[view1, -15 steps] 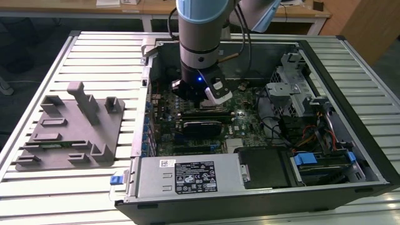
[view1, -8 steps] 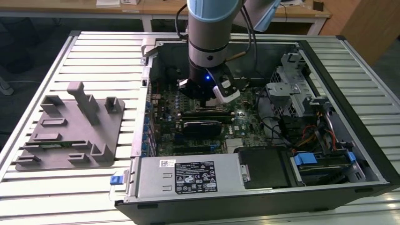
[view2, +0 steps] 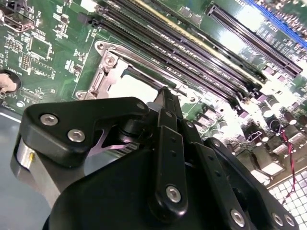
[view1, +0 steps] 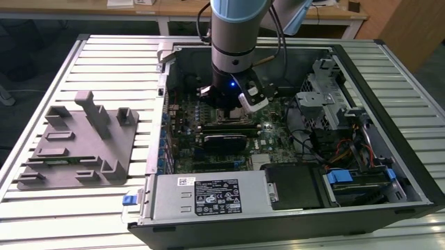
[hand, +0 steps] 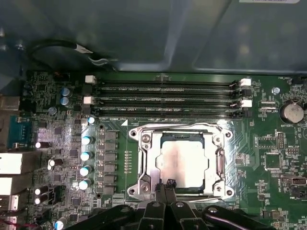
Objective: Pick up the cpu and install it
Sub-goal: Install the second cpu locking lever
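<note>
Claw: black linkage gripper (hand: 165,184) on the grey robot arm (view1: 240,31) hangs low inside the open black computer case (view1: 410,172), just above the socket area; in the first wrist view its two thin fingertips (hand: 162,188) stand pressed together, and nothing is between them.
Claw contact: tips reach the near edge of the chip; I cannot tell for sure if they touch it or hover just over it.
Cpu place: small flat square cpu with shiny silver metal top (hand: 184,160) lies flat in the silver metal socket frame (hand: 144,158) on the green motherboard (hand: 268,158), beside the long black memory slots (hand: 168,98).
Cpu seating: it looks level in the frame, so I judge it is already set down in the socket.
Cpu handling: probably light, stiff and thin; the polished top is likely slippery, and the hidden underside contacts are probably fragile.
Where to hold: by two opposite edges, with gentle force, never pressing down on the lid.
Cpu direction: top faces up toward the camera, edges parallel to the socket frame.
Long axis: almost none, the chip is nearly square.
Nearby: grey plastic tray with upright posts (view1: 80,143) sits on the white slatted table (view1: 41,78), well apart from the case.
</note>
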`<state>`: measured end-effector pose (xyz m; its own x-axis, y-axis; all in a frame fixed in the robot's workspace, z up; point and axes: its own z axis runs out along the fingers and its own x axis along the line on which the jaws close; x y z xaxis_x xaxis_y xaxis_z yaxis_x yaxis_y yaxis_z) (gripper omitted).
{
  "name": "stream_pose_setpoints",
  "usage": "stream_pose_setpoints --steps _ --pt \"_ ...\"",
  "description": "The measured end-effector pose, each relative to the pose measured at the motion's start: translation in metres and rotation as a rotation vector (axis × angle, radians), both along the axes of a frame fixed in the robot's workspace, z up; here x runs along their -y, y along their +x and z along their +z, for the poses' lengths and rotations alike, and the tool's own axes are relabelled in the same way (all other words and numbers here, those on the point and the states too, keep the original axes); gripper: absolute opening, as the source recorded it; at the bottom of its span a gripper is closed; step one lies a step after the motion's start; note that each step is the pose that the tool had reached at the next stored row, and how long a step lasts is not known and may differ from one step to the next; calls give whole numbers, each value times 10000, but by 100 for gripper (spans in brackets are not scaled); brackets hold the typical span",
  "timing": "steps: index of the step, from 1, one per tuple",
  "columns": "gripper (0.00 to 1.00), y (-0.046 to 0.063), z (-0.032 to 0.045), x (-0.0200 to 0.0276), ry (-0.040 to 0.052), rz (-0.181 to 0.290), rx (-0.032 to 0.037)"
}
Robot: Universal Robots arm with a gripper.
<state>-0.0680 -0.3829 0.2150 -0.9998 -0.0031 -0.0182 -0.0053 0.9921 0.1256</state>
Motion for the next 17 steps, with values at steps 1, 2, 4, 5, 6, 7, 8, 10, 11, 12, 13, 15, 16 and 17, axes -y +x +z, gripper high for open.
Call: stream_pose_setpoints --steps 1,2,4,5,6,7,8,10,11,12,13,15,16,17 --pt "11 3 2 -5 0 -1 0" --pt "11 4 6 -9 -2 0 0" --pt "11 4 25 -19 -9 1 -1" --pt "11 4 37 -25 -9 1 -1" --pt "11 5 52 -34 -7 1 1" --pt "11 5 69 -44 -8 1 0" --pt "11 5 84 -58 -7 1 1" --pt "11 5 102 -93 -8 1 1" --pt "11 5 109 -114 -8 1 0" --pt "11 5 116 -132 -9 1 0" --pt "11 6 123 -147 -8 2 0" --pt "11 9 138 -171 -8 1 0" --pt "11 12 146 -180 -8 1 1" --pt "11 15 154 -187 -8 2 0"
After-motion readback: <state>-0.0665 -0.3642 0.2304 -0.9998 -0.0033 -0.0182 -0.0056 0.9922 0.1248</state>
